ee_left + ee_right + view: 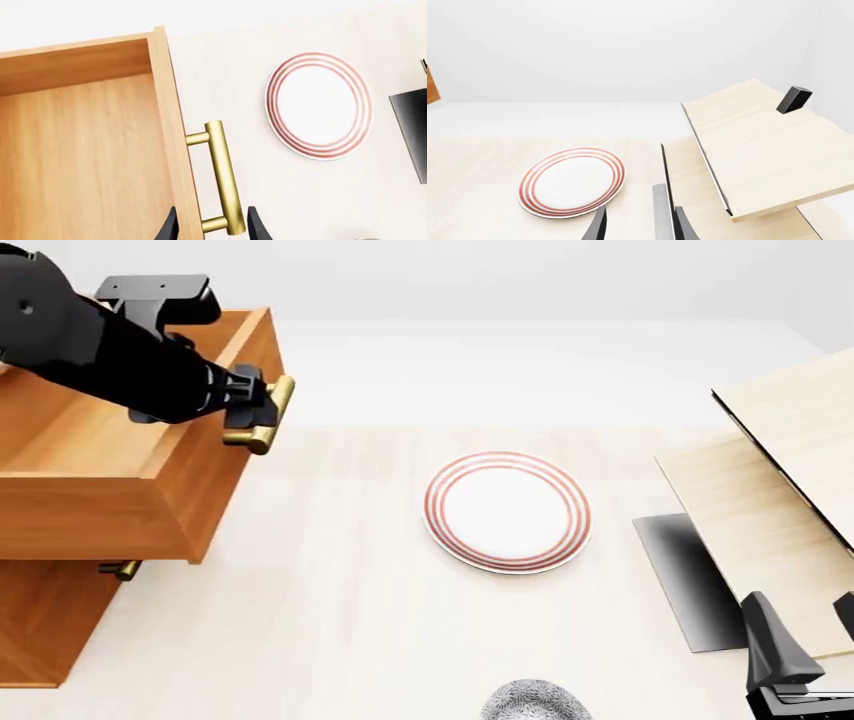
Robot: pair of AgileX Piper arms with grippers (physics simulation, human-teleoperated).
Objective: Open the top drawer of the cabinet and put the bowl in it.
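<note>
The cabinet [47, 630] stands at the left with its top drawer [147, 515] pulled out; the inside of the drawer [87, 150] holds nothing. My left gripper [254, 410] is at the drawer's brass handle [223, 180]. The left gripper [213, 230] is open, its fingers straddling the handle and the drawer front with room to spare. The speckled bowl [537, 704] sits on the table at the near edge, cut off by the frame. My right gripper [803, 625] hangs open at the near right, well apart from the bowl. It [640, 227] holds nothing.
A white plate with red rings [507, 511] lies mid-table between drawer and pale wood furniture [787, 500] on the right. A dark panel [681, 580] lies beside that furniture. A lower drawer's handle [118, 568] shows under the open drawer.
</note>
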